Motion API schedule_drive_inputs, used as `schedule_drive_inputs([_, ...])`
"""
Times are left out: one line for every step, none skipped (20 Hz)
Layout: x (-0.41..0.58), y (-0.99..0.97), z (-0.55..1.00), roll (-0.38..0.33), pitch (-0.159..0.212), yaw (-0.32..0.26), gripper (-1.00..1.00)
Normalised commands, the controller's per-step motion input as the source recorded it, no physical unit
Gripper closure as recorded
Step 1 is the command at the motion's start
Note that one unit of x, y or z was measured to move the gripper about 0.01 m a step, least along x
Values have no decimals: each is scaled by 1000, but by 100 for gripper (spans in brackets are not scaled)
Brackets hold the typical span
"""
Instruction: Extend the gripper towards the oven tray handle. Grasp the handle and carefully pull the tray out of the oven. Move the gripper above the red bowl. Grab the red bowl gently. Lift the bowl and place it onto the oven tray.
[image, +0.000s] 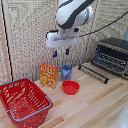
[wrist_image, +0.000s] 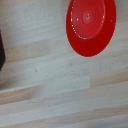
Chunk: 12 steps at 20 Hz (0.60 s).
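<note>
The gripper hangs open from the white arm, high above the table, with nothing between its blue-tipped fingers. Below it and slightly toward the exterior view's right, the small red bowl sits on the wooden table. In the wrist view the red bowl fills one corner, and no fingers show. The oven stands at the exterior view's right. The tray, a dark wire rack, sticks out of the oven's front. The oven tray handle is the thin dark bar along the tray's outer edge.
A blue cup stands just behind the bowl, with a yellow-orange box beside it. A large red mesh basket takes up the front at the exterior view's left. A wicker screen closes off the back.
</note>
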Motion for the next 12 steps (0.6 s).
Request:
schedule_drive_inputs([140,109,-140,46,0,-1,-100])
schedule_drive_inputs([3,-66,9,-280,3,97,-100])
schedule_drive_inputs([3,-66,9,-280,3,97,-100])
schedule_drive_inputs([0,-129,100,-311,0,109,-100])
schedule_drive_inputs([0,-169,94,-332,0,97,-100])
schedule_drive_inputs([-43,-249,94,-332,-2,91,-100])
schedule_drive_inputs([-103,-331,69,-316,-41,107,-100])
schedule_drive_inputs([-180,-460,74,-296,-55,97,-100])
schedule_drive_inputs([-151,-469,54,-294,-41,94,-100])
schedule_drive_inputs([-103,-431,26,-291,-38,104,-100])
schedule_drive_inputs([-71,-380,0,-298,-32,115,-100])
schedule_drive_inputs([-69,-351,0,-300,-35,124,-100])
